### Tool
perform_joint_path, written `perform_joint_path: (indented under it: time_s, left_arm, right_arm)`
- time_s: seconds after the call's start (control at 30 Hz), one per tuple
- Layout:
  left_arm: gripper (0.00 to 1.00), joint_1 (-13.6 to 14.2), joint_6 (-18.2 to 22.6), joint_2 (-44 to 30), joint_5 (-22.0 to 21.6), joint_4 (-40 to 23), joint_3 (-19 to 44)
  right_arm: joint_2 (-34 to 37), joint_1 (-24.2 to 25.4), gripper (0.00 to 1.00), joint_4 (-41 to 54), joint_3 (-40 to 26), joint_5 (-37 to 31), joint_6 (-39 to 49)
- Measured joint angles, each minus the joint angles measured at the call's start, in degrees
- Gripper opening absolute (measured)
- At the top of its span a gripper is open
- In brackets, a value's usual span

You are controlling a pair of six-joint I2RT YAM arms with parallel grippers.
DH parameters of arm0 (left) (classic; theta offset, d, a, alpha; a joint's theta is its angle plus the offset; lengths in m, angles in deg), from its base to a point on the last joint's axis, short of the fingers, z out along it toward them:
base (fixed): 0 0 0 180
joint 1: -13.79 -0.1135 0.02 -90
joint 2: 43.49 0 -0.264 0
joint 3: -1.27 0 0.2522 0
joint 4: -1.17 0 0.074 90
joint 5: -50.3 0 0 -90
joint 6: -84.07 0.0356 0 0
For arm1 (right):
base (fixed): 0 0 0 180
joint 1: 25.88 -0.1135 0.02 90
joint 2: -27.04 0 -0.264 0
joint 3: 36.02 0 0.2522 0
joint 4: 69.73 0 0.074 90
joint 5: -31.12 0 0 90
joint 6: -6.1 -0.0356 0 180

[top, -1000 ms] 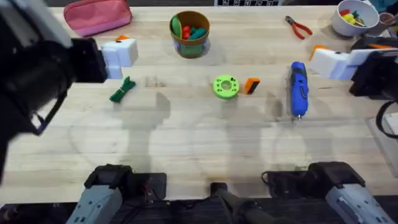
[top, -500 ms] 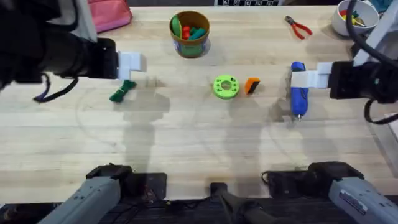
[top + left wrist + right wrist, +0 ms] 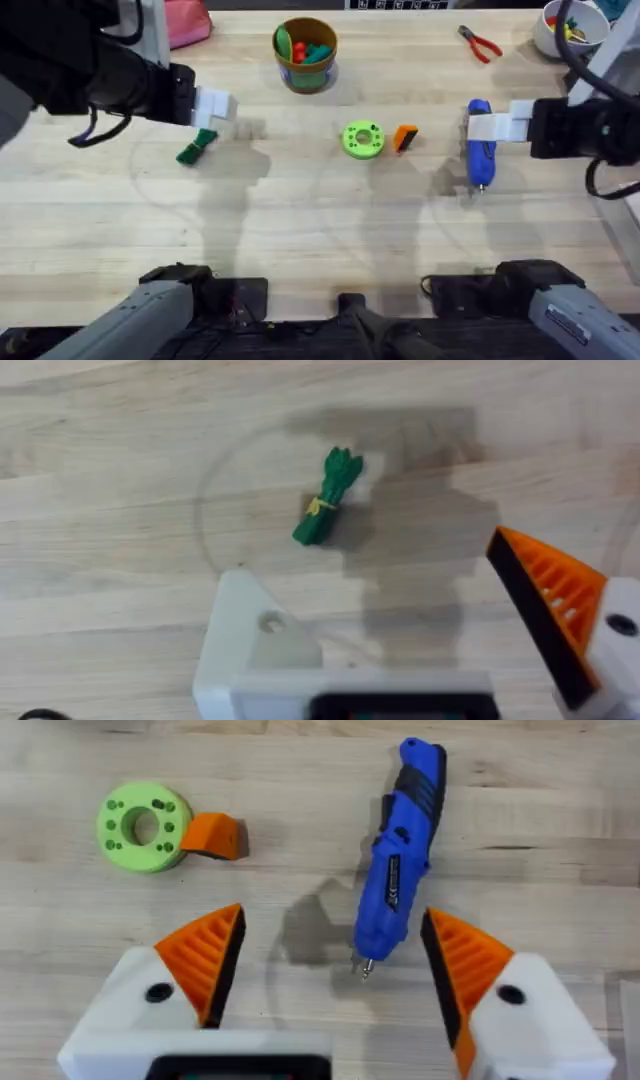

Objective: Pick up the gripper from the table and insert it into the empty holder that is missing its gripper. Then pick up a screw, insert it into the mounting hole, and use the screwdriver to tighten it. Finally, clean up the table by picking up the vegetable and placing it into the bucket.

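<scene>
Pale wooden table (image 3: 320,240) planks carry the wedge (image 3: 405,137) beside a green disc (image 3: 362,139), so the right gripper (image 3: 330,975), held open over the screwdriver (image 3: 397,895), is best shifted across and closed squarely on that orange wedge.

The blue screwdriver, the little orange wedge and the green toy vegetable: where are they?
Blue-handled screwdriver (image 3: 395,890): right wrist view, handle middle.
Small orange plastic wedge (image 3: 212,836): right wrist view, top face.
Dark green toy vegetable (image 3: 325,510): left wrist view, tied middle.

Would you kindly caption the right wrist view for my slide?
Open right gripper above the blue screwdriver, green disc and loose orange wedge beyond.
</scene>
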Motion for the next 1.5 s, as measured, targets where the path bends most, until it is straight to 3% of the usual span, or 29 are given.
perform_joint_path:
  time_s: [0.3,0.47,0.57,0.8,1.07,1.17,1.33,1.4,1.5]
  left_arm:
    - [0.985,-7.91,14.41,-11.37,2.26,0.01,2.45]
    - [0.985,-8.20,23.97,-20.76,2.64,0.80,2.45]
    - [0.985,-8.24,27.69,-25.08,1.76,2.77,2.43]
    - [0.985,-9.96,33.09,-30.44,0.33,5.46,2.43]
    - [0.994,-13.34,35.89,-33.82,-0.02,7.26,2.43]
    - [0.946,-13.47,36.48,-35.01,0.01,7.80,2.44]
    - [0.790,-13.42,37.00,-35.37,0.18,8.35,2.45]
    - [0.531,-13.42,37.12,-35.37,0.44,8.45,2.43]
    - [0.068,-13.42,37.30,-35.37,0.60,8.48,2.44]
  right_arm:
    - [-0.02,0.00,0.994,0.02,-0.02,0.00,0.00]
    - [-0.02,0.00,0.993,0.00,-0.02,0.00,0.00]
    - [0.00,0.00,0.993,0.00,-0.02,0.00,0.00]
    - [0.00,0.00,0.994,0.09,-0.02,0.00,0.00]
    - [-0.01,0.00,0.994,1.14,-0.02,0.00,0.00]
    - [0.00,0.00,0.993,1.15,-0.02,0.00,0.00]
    - [-0.02,0.00,0.994,1.16,-0.02,0.00,0.00]
    - [0.00,0.00,0.994,1.20,-0.02,0.00,0.00]
    - [0.00,0.00,0.994,1.19,-0.02,0.00,0.00]
